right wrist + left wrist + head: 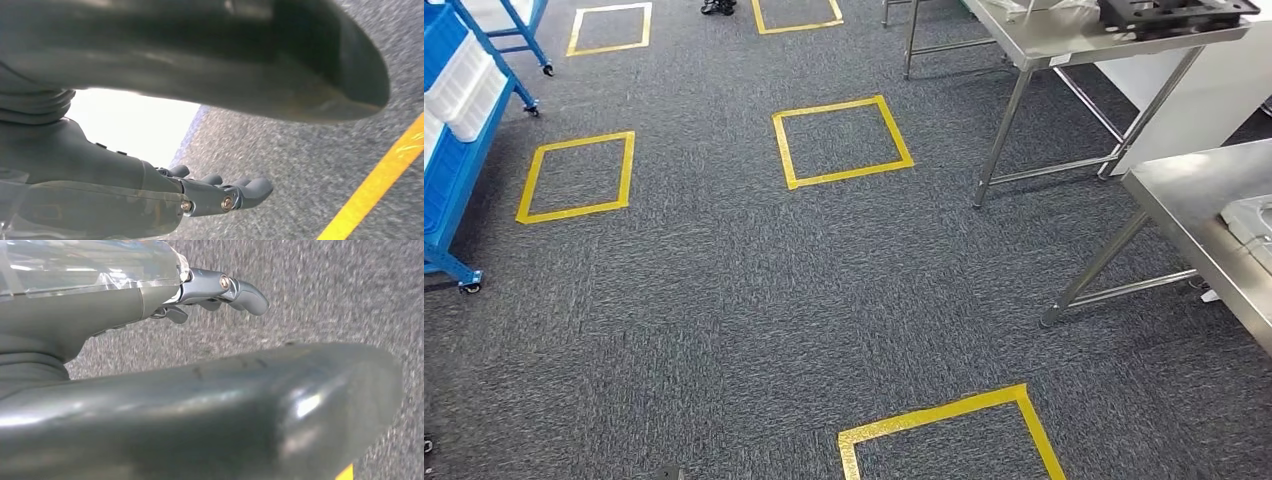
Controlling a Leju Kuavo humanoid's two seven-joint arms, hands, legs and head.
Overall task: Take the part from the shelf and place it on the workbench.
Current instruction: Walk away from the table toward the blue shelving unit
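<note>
This is looking like an industrial workshop or robot test floor rather than a home or office. Grey speckled carpet tiles (724,300) are covering the floor, and yellow tape squares (842,141) are marking out stations across it. A blue wheeled shelf rack (454,170) carrying white bins (464,85) is standing at one side, while bare stainless steel workbenches (1194,210) on thin metal legs are lining the other, one bearing a black fixture tray (1174,12).
</note>
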